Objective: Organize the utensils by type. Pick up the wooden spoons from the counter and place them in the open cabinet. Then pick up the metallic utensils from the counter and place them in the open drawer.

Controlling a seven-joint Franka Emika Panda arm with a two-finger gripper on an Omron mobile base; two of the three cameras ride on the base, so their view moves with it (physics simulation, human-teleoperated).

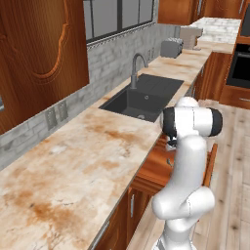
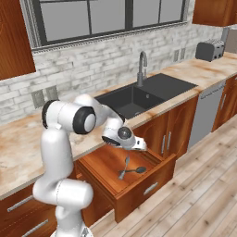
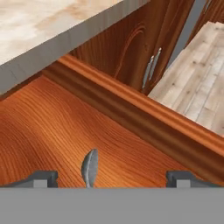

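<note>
Closing step of the metallic sort. The pincer [image 3: 111, 178] hangs with its tips spread wide and pinching nothing, well above the floor of the open drawer [image 2: 139, 187] under the tabletop's [image 1: 73, 161] front edge. Two metallic utensils [image 2: 128, 169] lie touching on the drawer floor near its middle; one spoon bowl [image 3: 90, 166] shows between the tips. Next move, judged: lift the arm straight out.

Two small metal spoons [image 2: 129, 169] lying flat, touching, on the floor of the pulled-out wooden drawer [image 2: 152, 185], under the marbled counter [image 2: 18, 152]
</note>
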